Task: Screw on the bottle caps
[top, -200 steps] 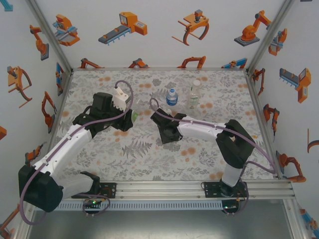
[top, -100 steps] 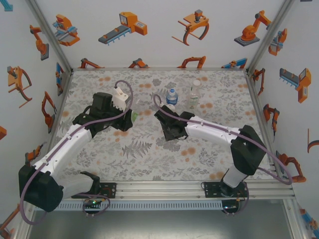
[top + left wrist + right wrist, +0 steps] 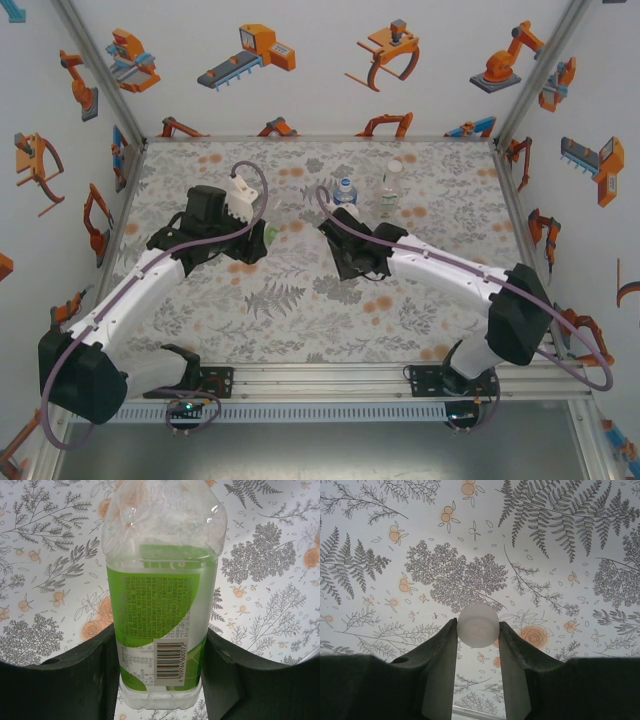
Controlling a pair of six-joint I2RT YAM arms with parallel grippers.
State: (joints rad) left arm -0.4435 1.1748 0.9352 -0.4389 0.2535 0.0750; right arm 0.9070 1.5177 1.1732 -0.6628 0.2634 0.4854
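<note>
Holds a clear plastic bottle with a green label (image 3: 160, 600) tight in the left claw (image 3: 160, 652). Pinches a small round white plastic cap (image 3: 478, 624) in the nearly closed right claw (image 3: 478, 636).

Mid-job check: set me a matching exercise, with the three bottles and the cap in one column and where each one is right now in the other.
Things:
1. green-labelled bottle
2. white cap
3. blue-labelled bottle
4. taller clear bottle

Places:
A. between the fingers of the right hand
B. standing free, rightmost of the bottles
C. clamped in the left hand
D. standing free, just left of the other standing bottle

Pairs: 1-C, 2-A, 3-D, 4-B
</note>
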